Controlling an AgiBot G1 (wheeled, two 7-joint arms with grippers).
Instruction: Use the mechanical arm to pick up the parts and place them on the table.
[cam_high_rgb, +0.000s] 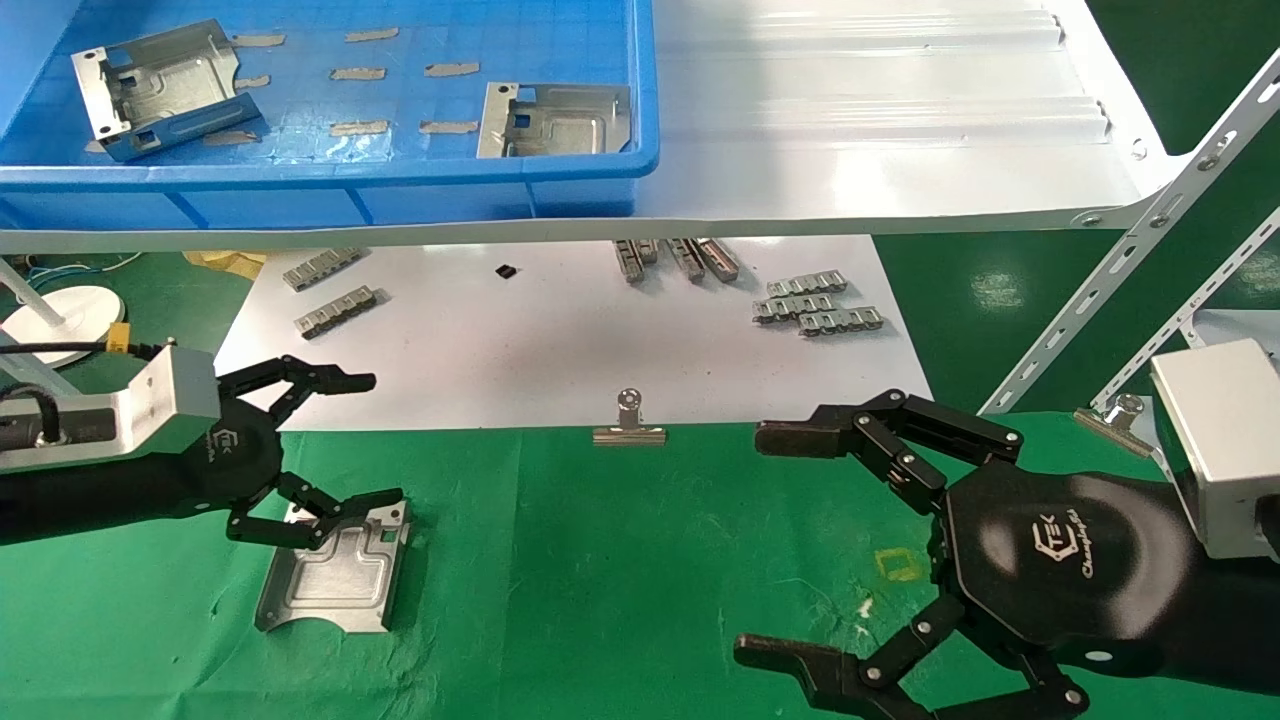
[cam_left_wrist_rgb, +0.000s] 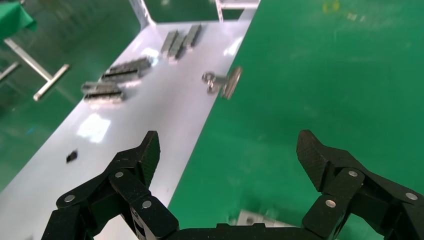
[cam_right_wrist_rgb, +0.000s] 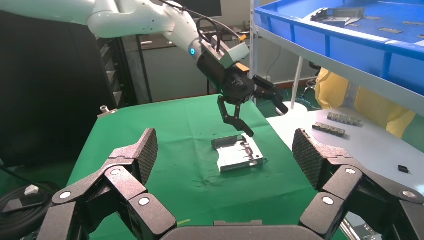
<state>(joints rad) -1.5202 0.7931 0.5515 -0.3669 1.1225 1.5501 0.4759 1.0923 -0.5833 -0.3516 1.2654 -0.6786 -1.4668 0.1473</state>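
Observation:
One silver part (cam_high_rgb: 335, 572) lies flat on the green table (cam_high_rgb: 620, 560) at the left. My left gripper (cam_high_rgb: 375, 438) is open well above the part's far edge, with its lower finger over that edge and nothing held. The left wrist view shows the open gripper (cam_left_wrist_rgb: 230, 150) and a corner of the part (cam_left_wrist_rgb: 260, 218) below the palm. My right gripper (cam_high_rgb: 760, 545) is open and empty over the table at the right. Its wrist view (cam_right_wrist_rgb: 226, 150) looks across at the part (cam_right_wrist_rgb: 237, 152). Two more parts (cam_high_rgb: 160, 85) (cam_high_rgb: 555, 120) lie in the blue bin (cam_high_rgb: 590, 170).
The bin stands on a glossy white shelf (cam_high_rgb: 880, 130) above the table's far side, held by slanted brackets (cam_high_rgb: 1130, 260) at the right. A white board (cam_high_rgb: 560, 350) behind the table carries grey link strips (cam_high_rgb: 815, 305). A binder clip (cam_high_rgb: 628, 425) grips the table's edge.

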